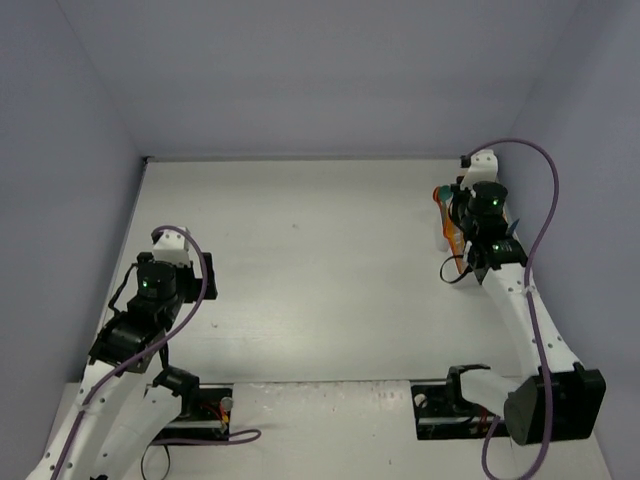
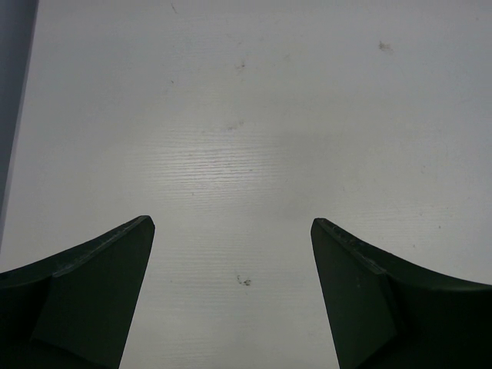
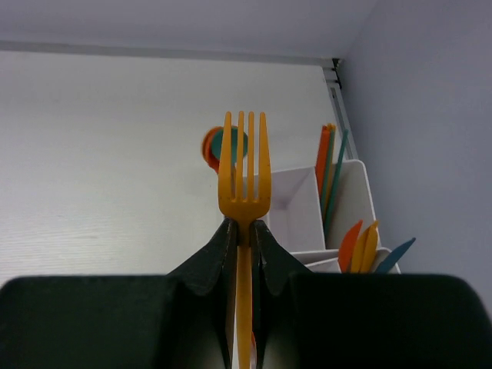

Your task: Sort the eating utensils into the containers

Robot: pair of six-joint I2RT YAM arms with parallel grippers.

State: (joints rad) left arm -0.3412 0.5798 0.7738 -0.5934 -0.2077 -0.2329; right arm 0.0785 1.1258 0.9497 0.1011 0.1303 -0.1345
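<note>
At the white organizer (image 3: 296,204), an orange fork (image 3: 244,173) is pinched upright in the closed right hand (image 3: 242,231), probably best lowered straight into its compartment before release; the left hand (image 2: 232,227) is spread wide, empty.

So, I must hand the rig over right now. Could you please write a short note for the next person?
Left gripper: open, holds nothing, over bare table.
Right gripper: shut on an orange fork, tines up, in front of the organizer at the table's far right.
Done: spoons, knives and some long handles already stand in the organizer.
Left: put the fork in. Which compartment takes forks, I cannot tell.
</note>
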